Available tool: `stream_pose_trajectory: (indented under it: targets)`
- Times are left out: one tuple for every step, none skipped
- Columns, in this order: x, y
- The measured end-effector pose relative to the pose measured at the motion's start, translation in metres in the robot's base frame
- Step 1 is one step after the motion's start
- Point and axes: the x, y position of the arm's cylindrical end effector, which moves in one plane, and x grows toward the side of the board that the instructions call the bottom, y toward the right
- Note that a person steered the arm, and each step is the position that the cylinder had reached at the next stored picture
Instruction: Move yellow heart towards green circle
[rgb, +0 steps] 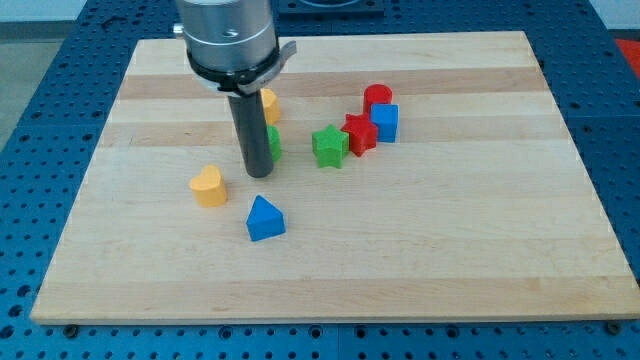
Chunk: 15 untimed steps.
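The yellow heart lies on the wooden board, left of centre. The green circle is up and to the right of it, mostly hidden behind my rod. My tip rests on the board just in front of the green circle, to the right of the yellow heart with a small gap between them. A yellow block shows partly behind the rod, above the green circle.
A blue triangle lies below my tip. A green star, a red star, a blue cube and a red cylinder cluster to the right of the rod.
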Motion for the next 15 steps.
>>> stream_pose_trajectory:
  targets:
    - [-0.026, 0.001]
    - [-0.048, 0.003]
    - [-0.048, 0.003]
    - [-0.031, 0.001]
    - [-0.008, -0.007]
    - [0.006, -0.018]
    - [-0.012, -0.027]
    - [-0.036, -0.049]
    - [-0.038, -0.105]
    - [-0.01, -0.156]
    - [-0.002, -0.16]
    - [0.047, -0.145]
    - [0.084, -0.123]
    - [0.089, -0.089]
    - [0.074, -0.06]
